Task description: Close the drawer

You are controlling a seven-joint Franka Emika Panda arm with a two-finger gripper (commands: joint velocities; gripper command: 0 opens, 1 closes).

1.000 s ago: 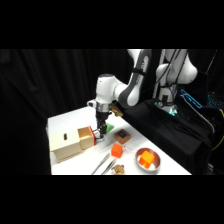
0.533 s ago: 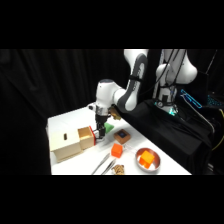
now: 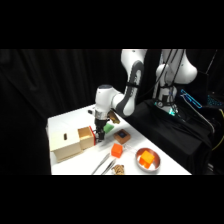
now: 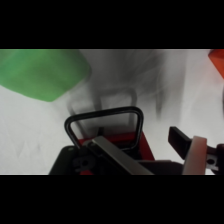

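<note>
The drawer [image 3: 86,138] has a reddish front and stands a little way out of the right end of the tan wooden box [image 3: 64,146]. My gripper [image 3: 98,135] hangs right at that front, on the side away from the box. In the wrist view the dark loop handle [image 4: 106,125] stands up from the red front panel [image 4: 131,146], close under the gripper [image 4: 131,152]. The gripper is open. One pale-padded finger [image 4: 194,152] shows at the right, and the other is hidden by the linkage.
A green object [image 3: 108,128] [image 4: 44,73] lies just behind the gripper. A dark brown block [image 3: 121,136], a small orange cube [image 3: 116,150], metal tongs [image 3: 103,165] and a bowl [image 3: 148,160] holding something orange lie to the right, near the table's front.
The gripper has come down slightly and edged toward the drawer's red front. The drawer and box look unmoved.
</note>
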